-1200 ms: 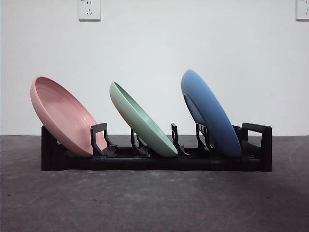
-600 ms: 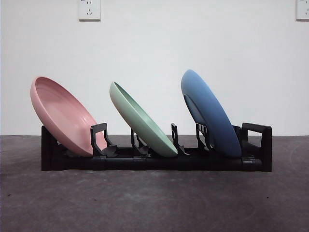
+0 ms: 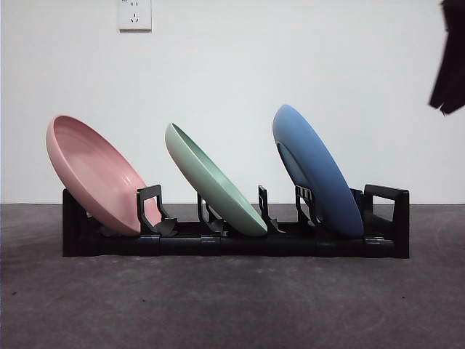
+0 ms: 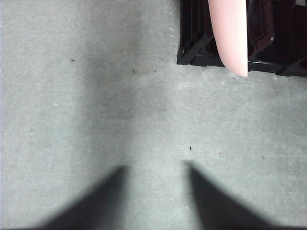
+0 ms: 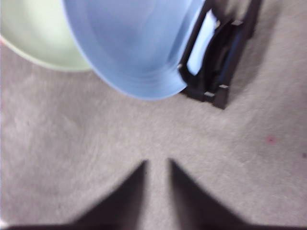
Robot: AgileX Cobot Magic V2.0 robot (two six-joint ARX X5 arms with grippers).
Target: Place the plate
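Dark grey desk (image 3: 232, 305), a bit rough and speckled, under a plain white wall (image 3: 232, 73). One wall socket (image 3: 134, 14) up high. On the desk, a long black rack (image 3: 232, 243) with three plates leaning the same way, each in its own slot: pink plate (image 3: 94, 174) at one end, green plate (image 3: 214, 182) in the middle, blue plate (image 3: 316, 171) near the other end, all apart from each other.

Seen only from the front: a black arm tip (image 3: 450, 58) at the top corner, high above the rack.

Seen only from the left wrist: left gripper (image 4: 156, 191) over bare desk, jaws partly open, nothing between them, with the rack end and pink plate edge well ahead.

Seen only from the right wrist (a bit blurry): right gripper (image 5: 157, 179) with jaws close together but a thin gap showing, holding nothing, above the desk near the blue plate and rack end.
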